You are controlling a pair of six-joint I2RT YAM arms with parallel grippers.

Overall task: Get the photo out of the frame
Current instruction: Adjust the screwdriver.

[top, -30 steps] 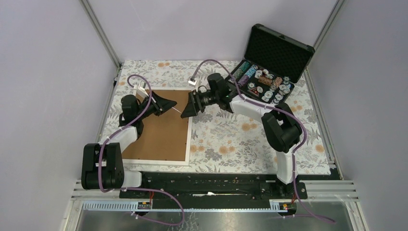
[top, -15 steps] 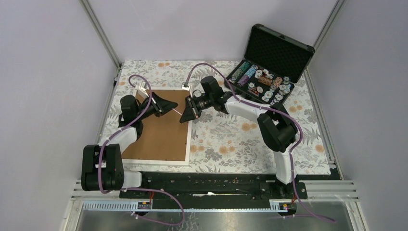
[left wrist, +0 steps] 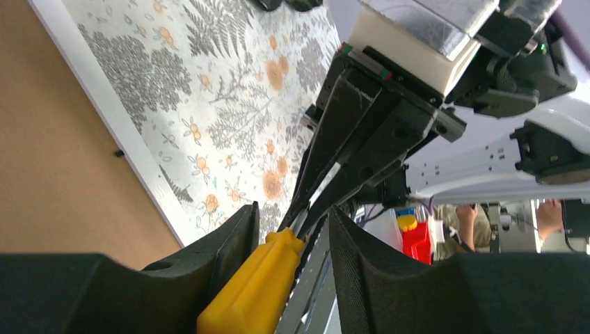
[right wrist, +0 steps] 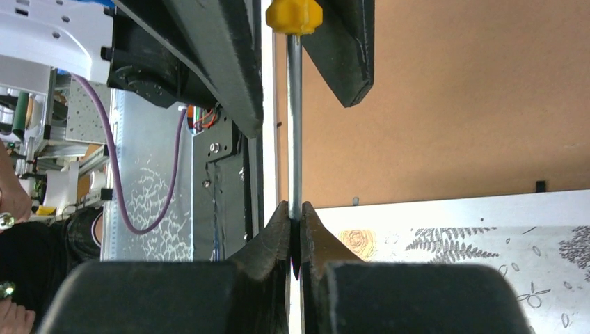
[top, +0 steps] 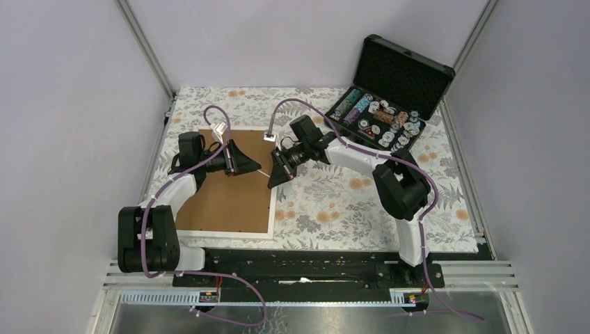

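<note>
Frame [top: 229, 202] lies face down on the tabletop [top: 334, 202], brown back up w/ narrow white border, close to the left edge, long sides running near to far. L gripper [top: 249, 164] hangs over the brown back, far half, pointing right. R gripper [top: 273, 179] sits above the frame's right border, pointing at the L one. A thin rod [top: 264, 172] bridges the short gap btwn them; grip on it too small to judge from here. Open black case [top: 403, 69] stands at the far right corner, lid up, chips [top: 379, 118] inside. Purple cables loop over both arms.
</note>
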